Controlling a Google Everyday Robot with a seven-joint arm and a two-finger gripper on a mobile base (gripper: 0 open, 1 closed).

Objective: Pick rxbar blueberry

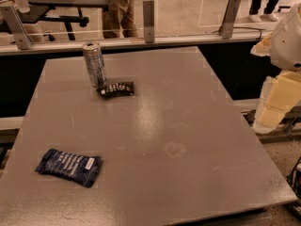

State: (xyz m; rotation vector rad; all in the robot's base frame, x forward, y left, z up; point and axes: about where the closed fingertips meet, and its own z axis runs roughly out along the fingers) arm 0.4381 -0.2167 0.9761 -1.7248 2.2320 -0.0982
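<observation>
The rxbar blueberry (69,166) is a flat dark navy-blue wrapper with rows of white print and a small white label. It lies flat near the front left corner of the grey table (188,126). My gripper (277,100) shows as pale cream parts under a white arm shell at the right edge of the view. It hangs beyond the table's right side, far from the bar, and holds nothing that I can see.
A silver drink can (94,64) stands upright at the back left of the table. A smaller black wrapper with white lettering (116,89) lies right beside it. A glass barrier with metal posts (148,14) runs behind the table, and people stand beyond it.
</observation>
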